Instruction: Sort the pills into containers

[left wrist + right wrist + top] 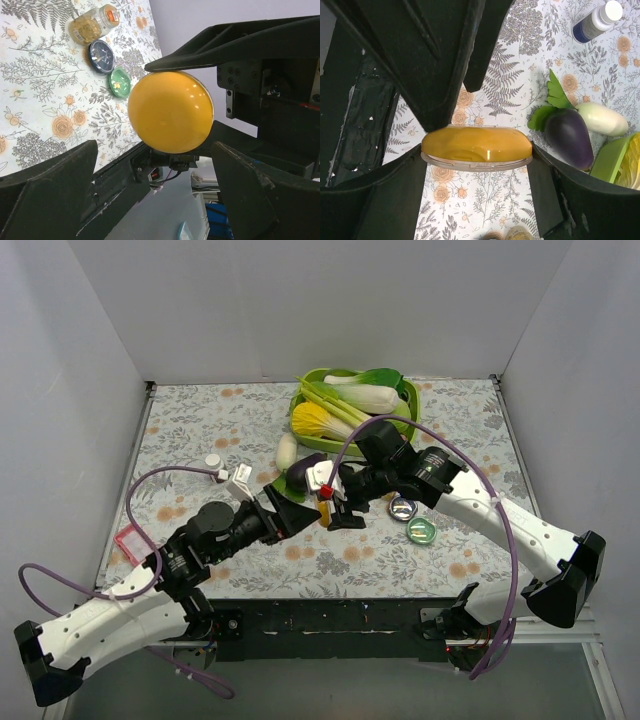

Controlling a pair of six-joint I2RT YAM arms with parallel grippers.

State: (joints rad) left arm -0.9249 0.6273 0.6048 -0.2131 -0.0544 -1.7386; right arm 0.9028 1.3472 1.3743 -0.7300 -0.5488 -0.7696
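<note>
- Orange dish (170, 112) is hanging in mid-air over the table (200, 430) centre, w/ R pincer (338, 508) clamping it edge-to-edge across the rim.
- L pincer (298, 512) is gaping wide just beside it, fingers on either side, touching nothing.
- Blue dish (403, 507) & green dish (422, 530) are sitting on the table just beside each other, near the R arm. A clear jar (92, 24) is lying next to the blue one.
- Handling, my guess: the orange dish is looking light, stiff & glossy, so prob. slippery. The domed face is offering no purchase, so gripping across the rim at the widest part w/ a gentle squeeze is looking safest.
- Can't tell if any pills are sitting inside it.
</note>
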